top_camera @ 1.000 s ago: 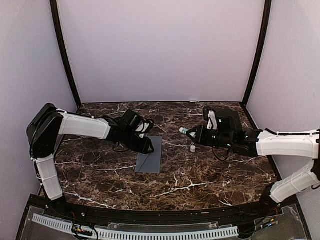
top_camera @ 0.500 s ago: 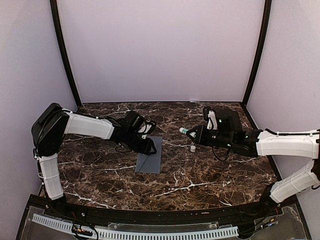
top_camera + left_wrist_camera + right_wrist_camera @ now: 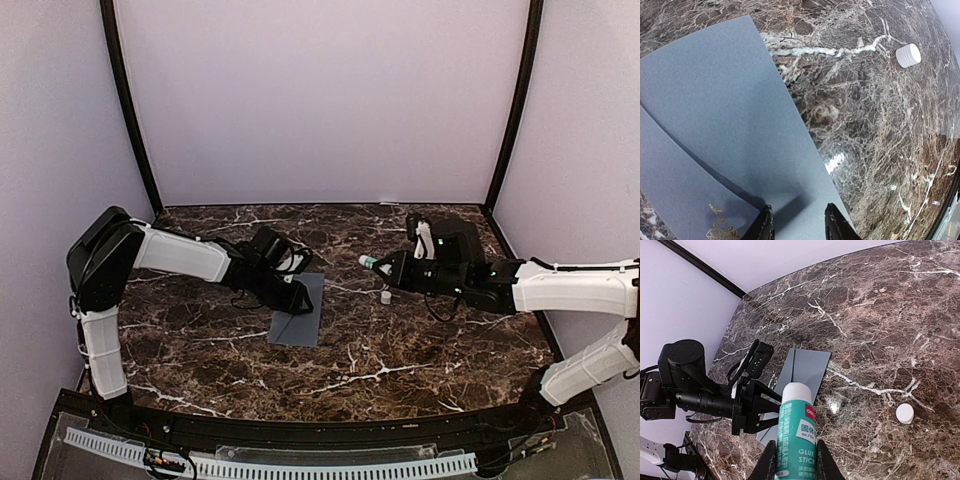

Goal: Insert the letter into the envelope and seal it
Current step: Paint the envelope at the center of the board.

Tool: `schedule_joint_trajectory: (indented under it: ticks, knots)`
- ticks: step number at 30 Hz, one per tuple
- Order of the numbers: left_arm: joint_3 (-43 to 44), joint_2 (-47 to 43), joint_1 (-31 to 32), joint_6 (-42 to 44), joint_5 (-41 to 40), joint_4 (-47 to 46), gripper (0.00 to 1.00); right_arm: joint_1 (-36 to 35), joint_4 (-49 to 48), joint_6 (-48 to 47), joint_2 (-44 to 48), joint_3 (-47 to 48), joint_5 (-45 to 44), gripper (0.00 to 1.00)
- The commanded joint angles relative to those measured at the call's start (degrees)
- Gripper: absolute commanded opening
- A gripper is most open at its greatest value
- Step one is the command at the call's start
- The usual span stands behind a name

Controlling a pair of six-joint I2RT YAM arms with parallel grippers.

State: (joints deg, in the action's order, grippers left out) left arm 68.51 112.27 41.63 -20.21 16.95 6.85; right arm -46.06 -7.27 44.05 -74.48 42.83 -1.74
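The slate-grey envelope [image 3: 305,322] lies flat on the marble table [image 3: 400,350], mid-left. In the left wrist view the envelope [image 3: 715,100] fills the left half, a diagonal flap edge crossing it. My left gripper [image 3: 799,226] hovers low over its middle, open, with only grey paper beneath the jaws. From above, the left gripper [image 3: 297,297] sits over the envelope's upper middle. My right gripper [image 3: 796,465] is shut on an uncapped teal glue stick [image 3: 796,425], held right of the envelope [image 3: 807,365]. The letter is hidden.
The glue stick's white cap [image 3: 385,296] stands on the marble right of the envelope, also seen as the cap [image 3: 908,55] and the cap [image 3: 904,413]. Small gold ornament marks [image 3: 716,210] show on the grey paper. Lilac walls enclose the table on three sides.
The left arm has edged slightly right and nearer along the envelope. The right arm and glue stick have stayed still.
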Motion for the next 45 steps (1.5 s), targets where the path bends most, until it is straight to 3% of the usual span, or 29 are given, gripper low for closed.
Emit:
schedule_joint_trajectory:
  ticks: [1,11,20,34,40,45]
  knots:
    - [-1.4,0.7,-0.1,-0.3,0.4,-1.4,0.35,0.4,-2.1,0.2,0.0,0.3,-0.6,0.02]
    - [-0.6,-2.4,-0.1,-0.6,1.4,-1.9,0.35,0.4,-2.0,0.3,0.4,0.0,-0.8,0.02]
    - [0.9,-7.3,-0.6,-0.2,-3.3,1.8,0.36,0.4,-2.4,0.3,0.5,-0.4,-0.7,0.02]
    - [0.1,-9.1,-0.4,3.0,-22.3,8.7,0.59,0.4,-2.9,0.4,0.1,-0.5,-0.5,0.02]
    - [-0.5,-10.3,0.0,3.7,-25.7,8.6,0.67,0.4,-3.2,0.3,-0.6,-0.1,-0.2,0.02]
    - [-0.1,-8.7,0.0,2.8,-23.8,9.5,0.75,0.3,-3.3,0.3,-1.1,0.2,0.2,0.02]
